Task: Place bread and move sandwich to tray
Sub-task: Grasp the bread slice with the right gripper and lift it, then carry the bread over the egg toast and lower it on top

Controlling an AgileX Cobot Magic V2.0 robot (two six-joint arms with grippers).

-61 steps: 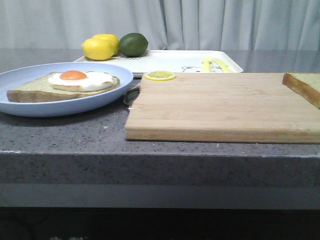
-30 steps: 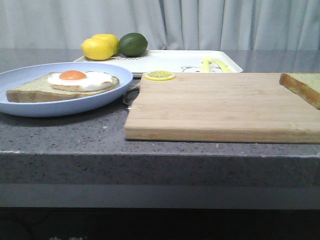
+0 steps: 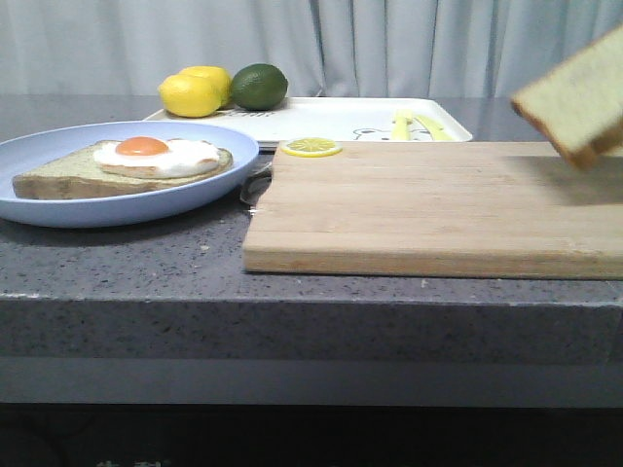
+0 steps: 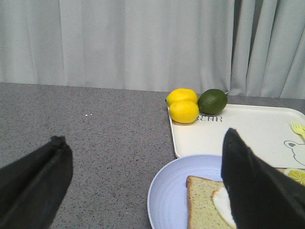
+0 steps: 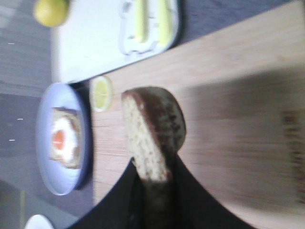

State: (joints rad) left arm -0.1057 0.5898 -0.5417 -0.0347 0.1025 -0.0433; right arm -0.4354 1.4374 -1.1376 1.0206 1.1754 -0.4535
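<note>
Above the cutting board (image 3: 438, 204), the right claw (image 5: 155, 183) grips the bread (image 3: 574, 97), tilted and clear of the wood. On the desk (image 3: 195, 258), the sandwich (image 3: 127, 165) rests on its blue plate (image 3: 58, 209) under the left claw (image 4: 143, 186), whose fingers are spread. Beyond lies the tray (image 3: 341, 119).

1. Most of the wooden cutting board (image 3: 438, 204) is left bare; only a lemon slice (image 3: 311, 147) is seen at its far left corner.
2. The tray's (image 3: 331, 122) left end is blocked by two lemons (image 3: 195, 92) and a lime (image 3: 259, 86).
3. The blue plate (image 3: 58, 204) is set just left of the board.
</note>
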